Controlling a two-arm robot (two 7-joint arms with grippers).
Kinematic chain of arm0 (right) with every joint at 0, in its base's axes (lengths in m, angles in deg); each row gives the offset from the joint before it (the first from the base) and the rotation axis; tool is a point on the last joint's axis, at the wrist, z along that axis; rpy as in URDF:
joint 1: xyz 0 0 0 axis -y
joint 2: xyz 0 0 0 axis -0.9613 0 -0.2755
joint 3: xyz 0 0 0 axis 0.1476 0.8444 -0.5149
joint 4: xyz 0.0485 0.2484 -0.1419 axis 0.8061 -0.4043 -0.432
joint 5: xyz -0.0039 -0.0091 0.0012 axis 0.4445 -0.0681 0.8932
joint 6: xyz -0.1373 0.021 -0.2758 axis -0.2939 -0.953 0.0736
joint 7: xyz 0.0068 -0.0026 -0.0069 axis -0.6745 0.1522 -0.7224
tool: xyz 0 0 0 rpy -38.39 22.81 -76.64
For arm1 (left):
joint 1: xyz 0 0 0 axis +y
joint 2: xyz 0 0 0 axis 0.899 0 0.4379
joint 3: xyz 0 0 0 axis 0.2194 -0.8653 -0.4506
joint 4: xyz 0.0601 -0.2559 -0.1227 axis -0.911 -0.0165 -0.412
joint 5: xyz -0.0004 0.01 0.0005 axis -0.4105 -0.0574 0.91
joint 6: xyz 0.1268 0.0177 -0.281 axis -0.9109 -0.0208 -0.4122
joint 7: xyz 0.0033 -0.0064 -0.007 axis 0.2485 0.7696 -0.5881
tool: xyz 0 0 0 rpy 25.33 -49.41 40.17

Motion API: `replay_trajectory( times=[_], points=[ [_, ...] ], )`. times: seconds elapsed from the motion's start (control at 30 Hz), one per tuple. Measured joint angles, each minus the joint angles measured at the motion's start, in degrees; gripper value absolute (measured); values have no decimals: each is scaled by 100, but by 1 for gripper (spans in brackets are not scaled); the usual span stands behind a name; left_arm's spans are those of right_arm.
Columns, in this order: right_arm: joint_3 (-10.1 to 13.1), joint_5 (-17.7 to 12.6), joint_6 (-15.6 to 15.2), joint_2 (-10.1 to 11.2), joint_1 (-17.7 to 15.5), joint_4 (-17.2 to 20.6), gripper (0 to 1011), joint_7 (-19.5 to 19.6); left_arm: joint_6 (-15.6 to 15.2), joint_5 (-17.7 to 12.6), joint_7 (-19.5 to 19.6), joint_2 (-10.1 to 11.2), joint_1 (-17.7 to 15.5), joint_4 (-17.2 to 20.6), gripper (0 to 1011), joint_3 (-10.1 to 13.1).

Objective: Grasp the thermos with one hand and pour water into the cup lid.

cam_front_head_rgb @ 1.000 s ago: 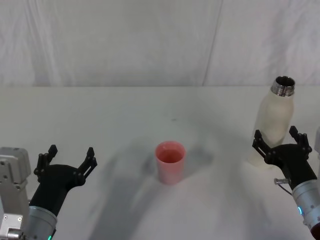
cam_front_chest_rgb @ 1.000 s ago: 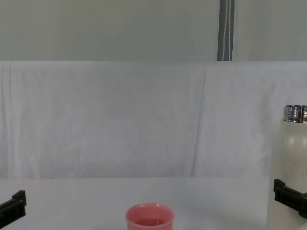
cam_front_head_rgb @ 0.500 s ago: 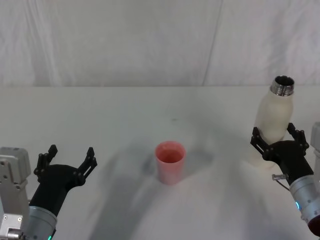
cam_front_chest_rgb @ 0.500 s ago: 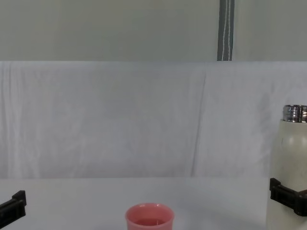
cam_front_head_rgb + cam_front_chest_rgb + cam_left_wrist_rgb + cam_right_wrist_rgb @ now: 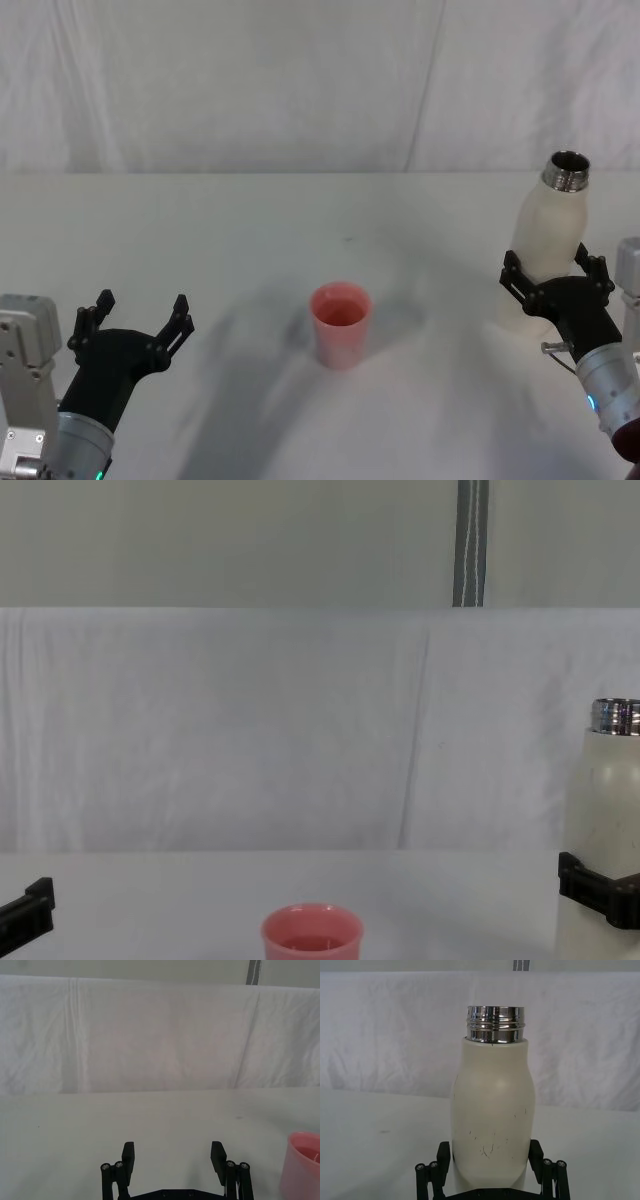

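Right now the tall cream-white cylindrical thermos (image 5: 545, 250) with its shiny threaded steel neck stands upright at the far right of the white table (image 5: 250, 230), cap off, mouth open to the ceiling. What is inside it cannot be made out from the head view. The right gripper (image 5: 553, 282) is at the bottle's lower body, black fingers (image 5: 443, 1156) spread to either side of it, one on the left flank and one on the right; in the right wrist view a sliver of gap shows between each pad and the cream wall, so the jaws bracket the thermos (image 5: 492, 1120) without clamping it. From the chest view one finger crosses the front of the thermos (image 5: 605, 810) low down.

Over in the middle of the table, near side, sits the small round salmon-pink cup lid (image 5: 340, 323), upright, well apart from the bottle. A shallow pinkish sheen shows at its bottom in the chest view (image 5: 311, 938), though whether that is liquid is hard to tell.

Down at the near left, the left gripper (image 5: 135, 316) hovers low over the table with its fingers (image 5: 128, 1158) wide apart, holding nothing, the cup lid (image 5: 301, 1165) off to its right.
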Motion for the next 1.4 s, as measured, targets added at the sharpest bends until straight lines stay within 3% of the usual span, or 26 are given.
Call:
replay_trajectory(
  times=[0.5,1.4],
  points=[
    [33,1,114,-51,229,-317,1003,11,0,0,0,0,0,0,1001,0],
    [31,-8,109,-46,208,-293,955,18,0,0,0,0,0,0,1001,0]
  ],
)
